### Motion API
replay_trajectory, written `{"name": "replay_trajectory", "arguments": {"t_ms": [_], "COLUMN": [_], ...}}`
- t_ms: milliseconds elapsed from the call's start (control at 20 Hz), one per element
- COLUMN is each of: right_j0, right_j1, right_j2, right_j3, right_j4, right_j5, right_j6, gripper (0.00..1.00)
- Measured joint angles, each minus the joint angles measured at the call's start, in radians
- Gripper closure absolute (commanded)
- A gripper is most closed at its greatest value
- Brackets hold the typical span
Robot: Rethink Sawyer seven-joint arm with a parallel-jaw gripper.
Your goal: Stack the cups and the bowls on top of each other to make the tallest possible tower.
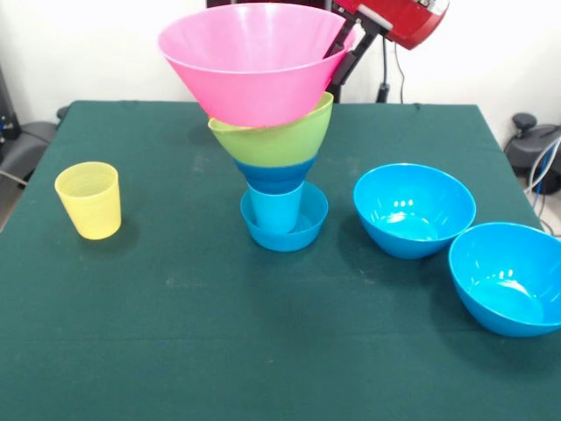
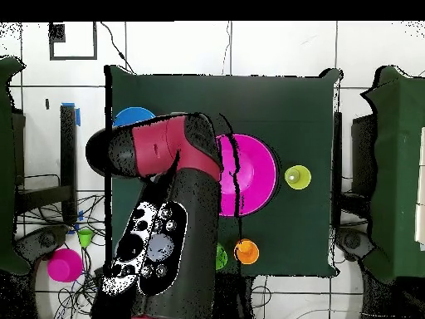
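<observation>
At the centre of the table (image 1: pixel 105 351), the tower (image 1: pixel 273 132) stands as a funnel. A small blue bowl (image 1: pixel 307 230) forms the base, with a light blue cup (image 1: pixel 275 209) upright inside it. Above that sit a blue bowl (image 1: pixel 276 174), the lime green bowl (image 1: pixel 279 140) and the big pink bowl (image 1: pixel 254 61), each wider than the one below. This order puts the widest pieces highest, so in my judgement the column is top-heavy; the pink bowl sits tilted, its right side higher.

The gripper (image 1: pixel 344 54) reaches the pink bowl's far right rim from the red arm (image 1: pixel 408 17) above. Dark finger parts lie against the rim, but whether they clamp it or stand just beside it cannot be told.

Two large blue bowls (image 1: pixel 412 210) (image 1: pixel 508 276) rest open-side up to the right of the tower, touching or nearly so. The yellow cup (image 1: pixel 89 200) stands upright well to the left. All three appear held in reserve for later placing.

In the overhead view, an orange cup (image 2: pixel 246 250) stands at the table's edge near the robot's base, with a green piece just beside it, mostly hidden by the arm.
</observation>
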Motion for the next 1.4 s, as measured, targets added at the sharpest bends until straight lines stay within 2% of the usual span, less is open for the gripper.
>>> {"name": "replay_trajectory", "arguments": {"t_ms": [1400], "right_j0": [0.01], "right_j1": [0.013], "right_j2": [-0.021], "right_j3": [0.0], "right_j4": [0.072], "right_j5": [-0.045], "right_j6": [0.0], "gripper": [1.0]}}
